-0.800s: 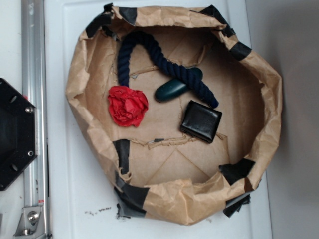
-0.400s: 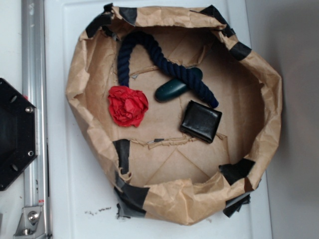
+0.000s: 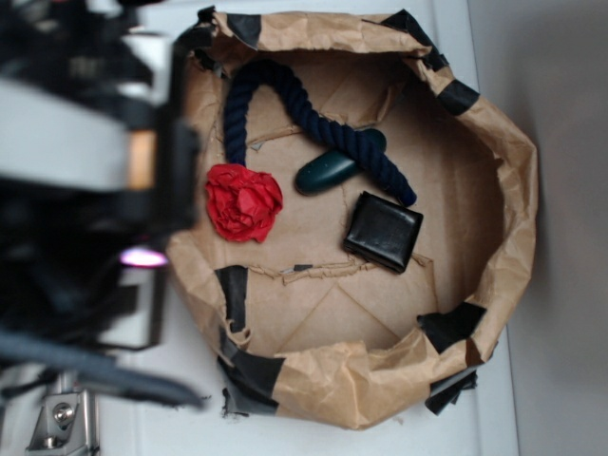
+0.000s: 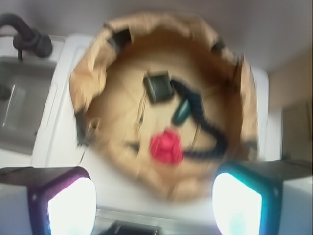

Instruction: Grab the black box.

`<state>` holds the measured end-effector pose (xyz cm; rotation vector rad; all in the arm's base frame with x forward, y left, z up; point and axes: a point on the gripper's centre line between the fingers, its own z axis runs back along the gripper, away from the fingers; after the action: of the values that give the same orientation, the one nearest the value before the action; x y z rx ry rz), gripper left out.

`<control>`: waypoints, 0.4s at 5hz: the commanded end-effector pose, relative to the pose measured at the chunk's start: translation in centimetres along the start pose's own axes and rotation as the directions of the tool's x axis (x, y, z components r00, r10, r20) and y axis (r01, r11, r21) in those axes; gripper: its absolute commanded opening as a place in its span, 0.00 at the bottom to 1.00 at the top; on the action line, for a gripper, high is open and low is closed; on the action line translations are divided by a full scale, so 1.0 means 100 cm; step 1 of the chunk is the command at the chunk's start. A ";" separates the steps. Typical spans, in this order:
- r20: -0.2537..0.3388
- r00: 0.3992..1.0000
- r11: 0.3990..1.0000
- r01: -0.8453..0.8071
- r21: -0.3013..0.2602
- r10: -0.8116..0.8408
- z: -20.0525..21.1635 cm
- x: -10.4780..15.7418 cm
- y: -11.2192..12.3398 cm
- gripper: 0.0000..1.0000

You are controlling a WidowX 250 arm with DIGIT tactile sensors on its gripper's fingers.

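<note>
The tool (image 3: 142, 256), a blur whose jaw state I cannot tell, hangs left of the black box (image 3: 384, 231).

Black box lying flat in the paper bowl

The black box (image 3: 383, 231) was small, square and glossy, with rounded edges and a leather-like shine. It lay flat, slightly rotated, on the brown paper floor, right of the center. In the blurred wrist view it (image 4: 158, 87) appeared as a dark square.

Blurred view down into my crumpled brown paper basin (image 4: 93, 73).
Small glossy black box (image 4: 158, 87) lies above the red paper ball (image 4: 167, 147).
</note>
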<state>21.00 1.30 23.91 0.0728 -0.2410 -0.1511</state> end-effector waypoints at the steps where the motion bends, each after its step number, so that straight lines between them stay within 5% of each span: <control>1: -0.044 0.987 0.988 0.156 0.021 -0.155 -0.073 0.007 0.016 1.00; 2: -0.059 0.986 0.987 0.157 -0.020 -0.158 -0.108 -0.011 0.034 1.00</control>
<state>22.93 5.41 12.63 0.0601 -0.1385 -0.3212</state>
